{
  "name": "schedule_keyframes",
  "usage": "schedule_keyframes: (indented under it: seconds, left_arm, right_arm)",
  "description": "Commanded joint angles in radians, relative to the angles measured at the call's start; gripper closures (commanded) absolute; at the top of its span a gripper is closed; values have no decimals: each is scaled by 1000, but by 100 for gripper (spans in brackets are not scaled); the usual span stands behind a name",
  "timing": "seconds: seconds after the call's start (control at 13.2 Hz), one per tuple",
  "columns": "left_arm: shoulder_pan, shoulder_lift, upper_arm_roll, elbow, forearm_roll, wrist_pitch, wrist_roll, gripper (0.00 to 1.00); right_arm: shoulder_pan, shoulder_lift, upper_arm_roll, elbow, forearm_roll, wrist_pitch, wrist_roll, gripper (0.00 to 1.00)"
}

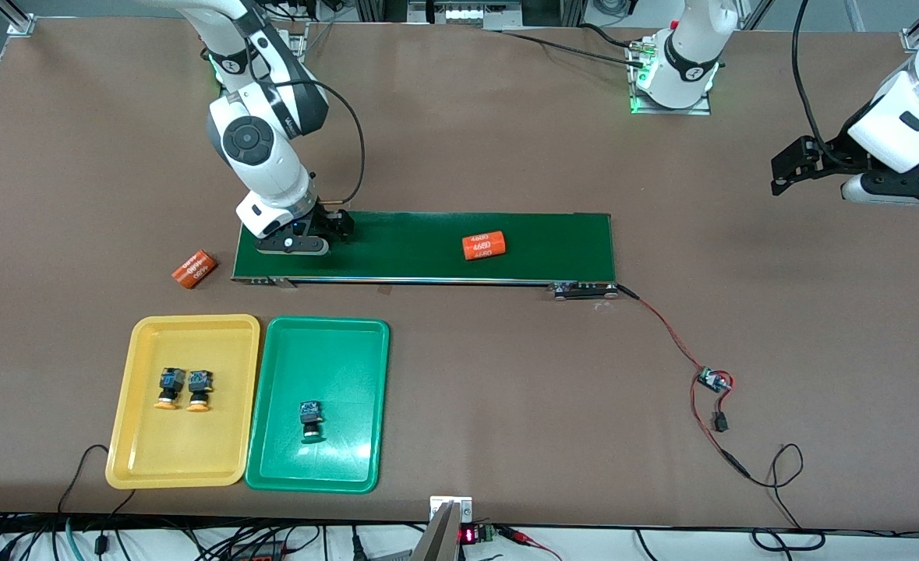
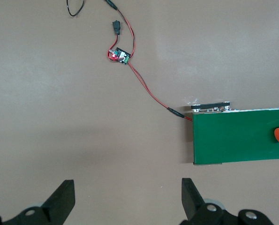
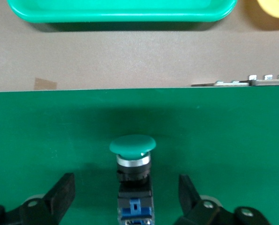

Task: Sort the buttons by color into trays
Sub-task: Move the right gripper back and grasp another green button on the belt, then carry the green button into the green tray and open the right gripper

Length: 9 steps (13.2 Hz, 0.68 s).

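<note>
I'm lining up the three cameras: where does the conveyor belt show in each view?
Front view: conveyor belt, long strip mid-table, right gripper over one end.
Left wrist view: its end at the edge.
Right wrist view: fills the lower half.
Shared landmark: the green belt itself.

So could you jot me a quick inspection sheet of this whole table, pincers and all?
Surface: brown table, long dark-green belt across it.
Job's things: two yellow-capped buttons in the yellow tray; one green-capped button in the green tray; another green button lying on the belt.
Clutter: orange cylinder on the belt, a second cylinder on the table off the belt's end.
Grippers: right pincer open, low around the belt button; left pincer open, waiting over bare table.
Cables: red-black wire from belt to a small board.
Surroundings: white robot equipment at the back, cables and a metal stand along the near edge.
</note>
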Motion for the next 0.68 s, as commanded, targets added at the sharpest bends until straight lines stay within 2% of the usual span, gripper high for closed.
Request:
schedule_keyframes:
  seconds: [0.0,0.3,0.61]
  left_arm:
    - [0,4,-4,23,18,-21,7,0]
    - [-2,5,-4,29,17,-23,8,0]
    - [-5,5,-4,34,17,-23,7,0]
  right_arm:
    - [-9,8,2,1,-4,8,-24,19]
    - [-57,16,1,-1,-4,4,-107,51]
    - [-74,22,-1,1,-7,2,-129,69]
